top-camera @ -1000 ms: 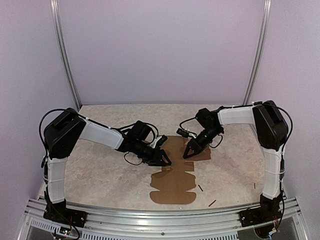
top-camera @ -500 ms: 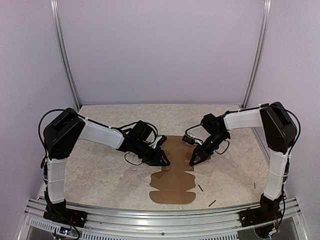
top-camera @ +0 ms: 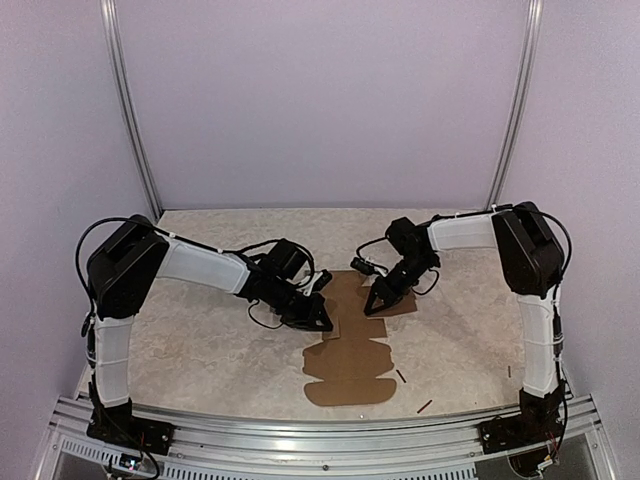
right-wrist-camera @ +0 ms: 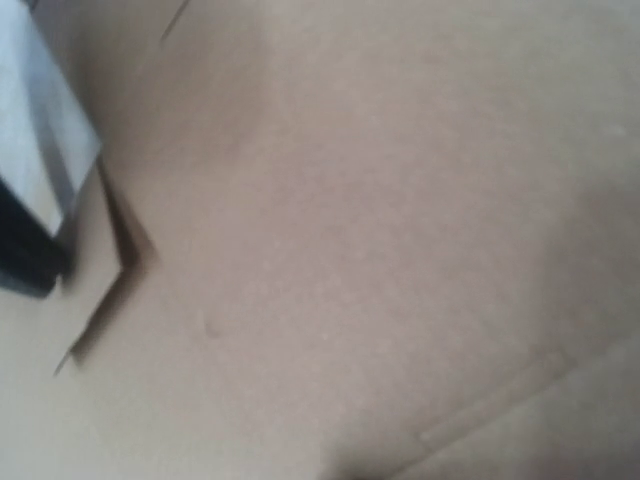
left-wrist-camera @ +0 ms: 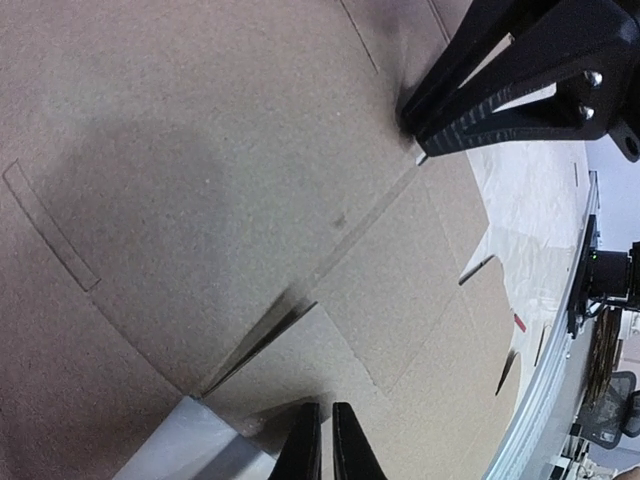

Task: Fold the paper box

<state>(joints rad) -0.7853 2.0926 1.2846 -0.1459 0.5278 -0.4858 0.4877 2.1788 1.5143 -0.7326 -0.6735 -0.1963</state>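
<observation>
The paper box (top-camera: pixel 348 365) is a flat brown die-cut sheet lying mid-table, its rounded flaps toward the near edge. It fills the left wrist view (left-wrist-camera: pixel 250 180) and the blurred right wrist view (right-wrist-camera: pixel 350 250). My left gripper (top-camera: pixel 322 320) rests its tips on the sheet's left side. In its wrist view the tips (left-wrist-camera: pixel 321 440) are together, beside a slightly raised cut flap (left-wrist-camera: pixel 260 335). My right gripper (top-camera: pixel 371 306) points down at the sheet's upper right. Seen from the left wrist (left-wrist-camera: pixel 412 118), its fingers meet at the tip on the cardboard. Its own fingers do not show in its wrist view.
The marbled table (top-camera: pixel 200 350) carries small dark sticks to the right of the sheet (top-camera: pixel 400 376), (top-camera: pixel 424 406), (top-camera: pixel 509 371). An aluminium rail (top-camera: pixel 300 430) runs along the near edge. Lilac walls and two upright metal posts close the back.
My right gripper swung down-right along the sheet half a second ago and has come back up-left. My left gripper has drawn slightly left. The sheet's right flap has opened out again.
</observation>
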